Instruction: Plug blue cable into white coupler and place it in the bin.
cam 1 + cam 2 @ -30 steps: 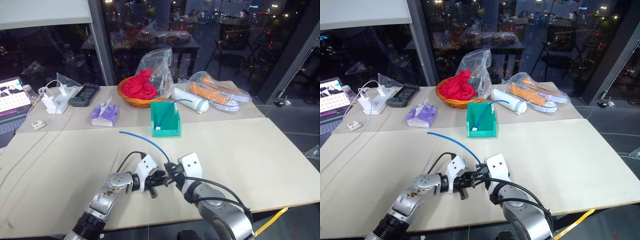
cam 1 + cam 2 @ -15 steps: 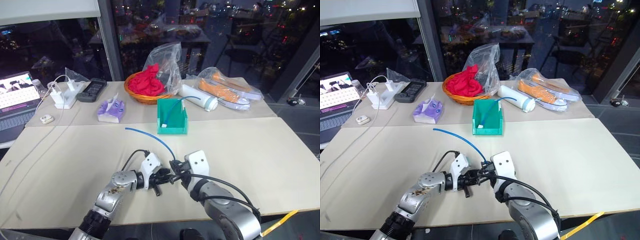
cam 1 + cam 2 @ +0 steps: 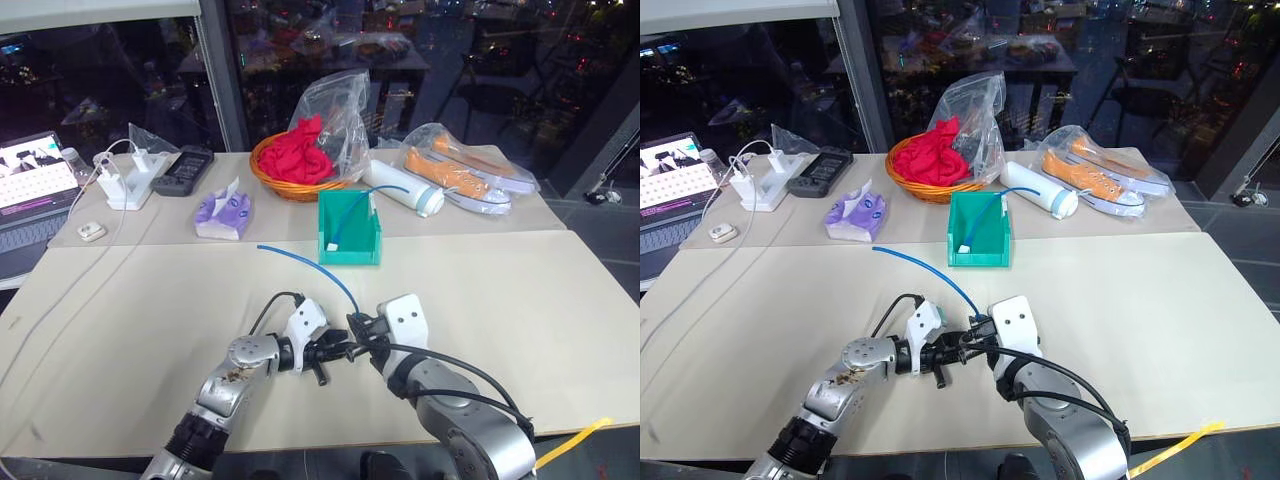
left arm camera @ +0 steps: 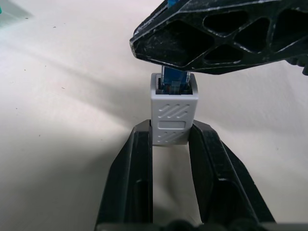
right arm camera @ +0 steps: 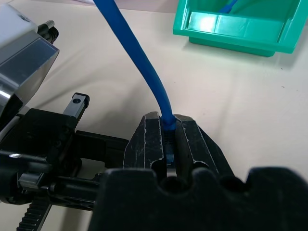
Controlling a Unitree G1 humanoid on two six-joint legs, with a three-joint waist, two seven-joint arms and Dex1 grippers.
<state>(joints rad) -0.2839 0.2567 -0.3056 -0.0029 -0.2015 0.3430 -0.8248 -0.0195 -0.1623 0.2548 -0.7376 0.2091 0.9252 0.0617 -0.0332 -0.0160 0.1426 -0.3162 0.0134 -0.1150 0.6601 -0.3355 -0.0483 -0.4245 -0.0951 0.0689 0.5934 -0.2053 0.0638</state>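
Plug end of the blue cable (image 5: 144,62), pinched in my right gripper (image 5: 166,126), now sits in the white coupler (image 4: 172,114) clamped by my left gripper (image 4: 172,144) above the surface's (image 3: 520,290) near edge, both raised slightly, so the bin (image 3: 349,228) comes next.

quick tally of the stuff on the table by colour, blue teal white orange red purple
blue: 2, the blue cable held by the right gripper, another blue cable in the bin
teal: 1, the bin
white: 4, the white coupler in the left gripper, the roll by the basket, the power strip with its chargers, a small case
orange: 1, pair of shoes in the plastic bag
red: 1, cloth
purple: 1, tissue pack
total: 10
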